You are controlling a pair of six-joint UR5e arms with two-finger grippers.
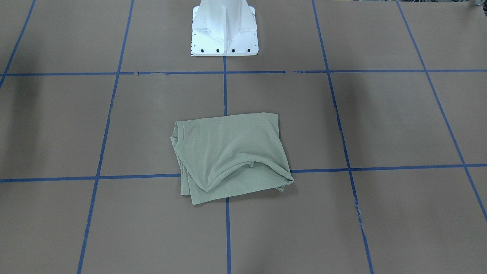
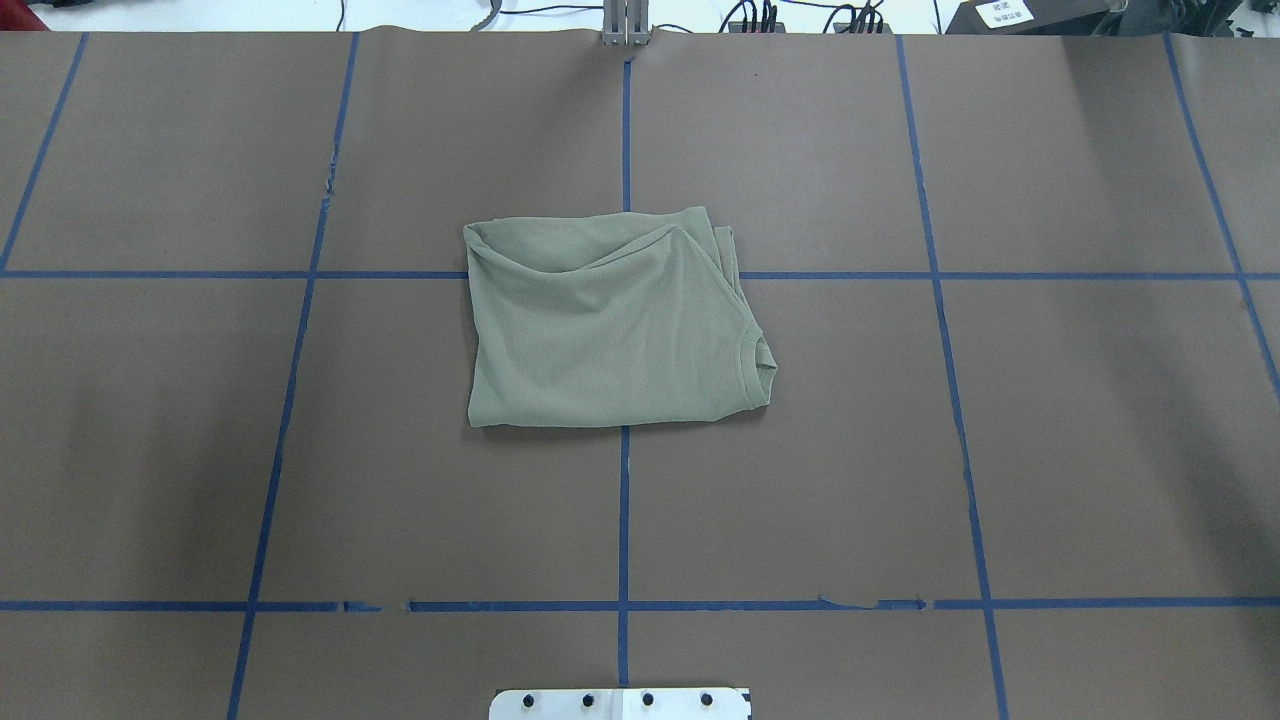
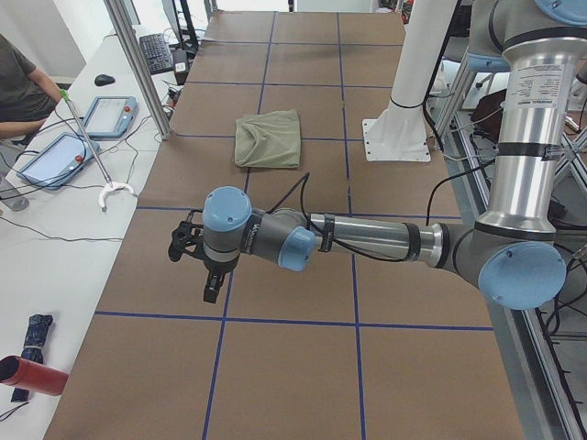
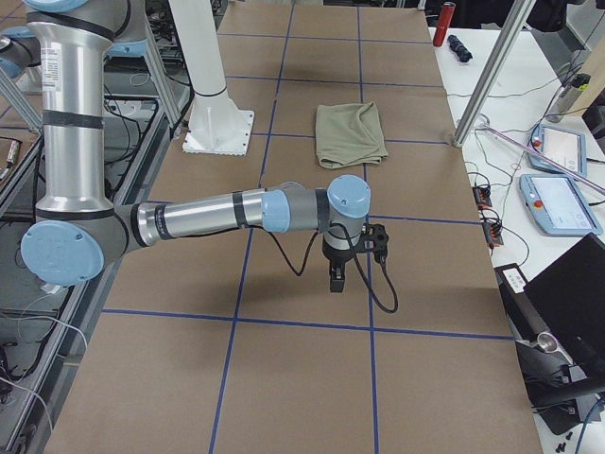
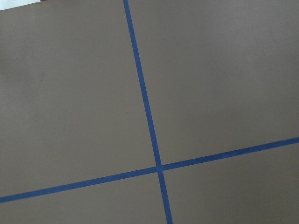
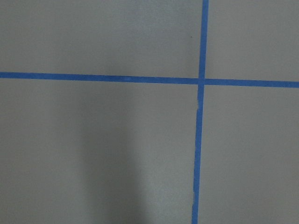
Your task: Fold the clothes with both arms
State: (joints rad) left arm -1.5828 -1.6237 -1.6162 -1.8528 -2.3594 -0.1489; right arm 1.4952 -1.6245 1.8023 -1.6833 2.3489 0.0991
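Observation:
The sage-green shirt (image 1: 232, 152) lies folded into a rough rectangle at the table's middle, its round collar at one end. It also shows in the overhead view (image 2: 610, 320) and both side views (image 3: 269, 137) (image 4: 351, 132). No arm touches it. My left gripper (image 3: 209, 291) hangs over bare table far from the shirt, seen only in the left side view. My right gripper (image 4: 337, 282) hangs likewise at the other end, seen only in the right side view. I cannot tell whether either is open or shut. Both wrist views show only brown table and blue tape.
The white pedestal base (image 1: 224, 30) stands behind the shirt. Blue tape lines (image 2: 625, 500) grid the brown table. A side bench holds tablets (image 3: 110, 115) and cables, with an aluminium post (image 3: 138, 64) at the table edge. A seated person (image 3: 18, 82) is beside it.

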